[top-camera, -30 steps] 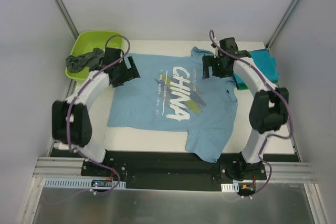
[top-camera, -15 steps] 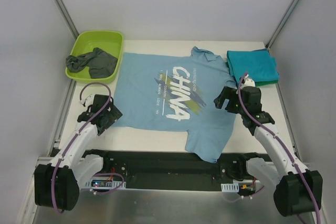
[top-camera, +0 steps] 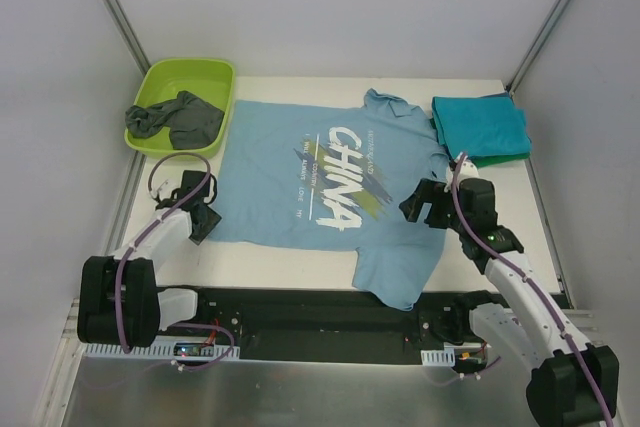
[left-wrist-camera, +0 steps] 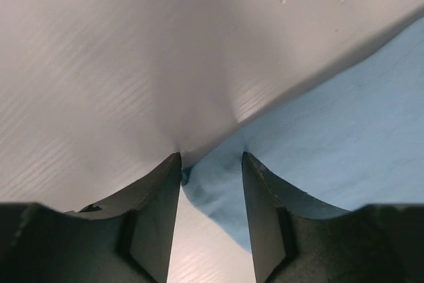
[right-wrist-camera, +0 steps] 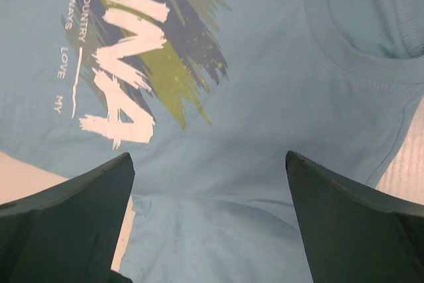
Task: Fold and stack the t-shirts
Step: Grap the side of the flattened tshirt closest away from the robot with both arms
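A light blue t-shirt [top-camera: 320, 187] with a white chest print lies spread flat on the table. My left gripper [top-camera: 205, 222] is low at its near left hem corner. In the left wrist view the jaws [left-wrist-camera: 212, 164] stand narrowly apart, with that corner of the blue cloth [left-wrist-camera: 331, 137] between them and bare table showing beside it. My right gripper [top-camera: 420, 202] hovers wide open over the shirt's right side. The right wrist view shows it [right-wrist-camera: 209, 164] above the cloth [right-wrist-camera: 265, 97] just below the collar. A folded teal t-shirt [top-camera: 480, 125] lies on a green one [top-camera: 497, 159] at the back right.
A lime-green tub [top-camera: 190, 77] stands at the back left with a dark grey t-shirt [top-camera: 180, 119] lying inside it. White walls close in the table on three sides. The black base rail [top-camera: 320, 312] runs along the near edge.
Both arms have drawn back from the far side of the shirt to its near side. The left gripper has dropped to the hem corner and its jaws have narrowed around it. The right stays open.
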{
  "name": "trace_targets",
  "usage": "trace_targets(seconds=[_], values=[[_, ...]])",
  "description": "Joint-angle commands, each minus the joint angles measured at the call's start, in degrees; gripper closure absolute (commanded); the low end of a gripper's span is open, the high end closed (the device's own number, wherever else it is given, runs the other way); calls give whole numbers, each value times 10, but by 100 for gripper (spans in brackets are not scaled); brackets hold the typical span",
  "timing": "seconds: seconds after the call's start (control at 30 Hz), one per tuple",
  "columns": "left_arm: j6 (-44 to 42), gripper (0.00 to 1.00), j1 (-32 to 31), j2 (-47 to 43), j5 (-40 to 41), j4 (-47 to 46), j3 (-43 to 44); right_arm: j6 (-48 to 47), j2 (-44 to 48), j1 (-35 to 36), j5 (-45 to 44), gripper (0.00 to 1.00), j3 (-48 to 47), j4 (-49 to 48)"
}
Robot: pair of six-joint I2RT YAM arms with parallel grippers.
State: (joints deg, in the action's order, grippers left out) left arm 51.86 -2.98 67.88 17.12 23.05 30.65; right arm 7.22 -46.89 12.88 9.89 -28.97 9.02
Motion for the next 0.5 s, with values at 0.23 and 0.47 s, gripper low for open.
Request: trace_targets(seconds=[0.23,0.47], values=[[-15,82,5,15,-46,-34,-25,-5,34,61,-68,0,-18,122],[-23,68,4,-50,-31,13,-30,5,37,69,-87,1,-35,179]])
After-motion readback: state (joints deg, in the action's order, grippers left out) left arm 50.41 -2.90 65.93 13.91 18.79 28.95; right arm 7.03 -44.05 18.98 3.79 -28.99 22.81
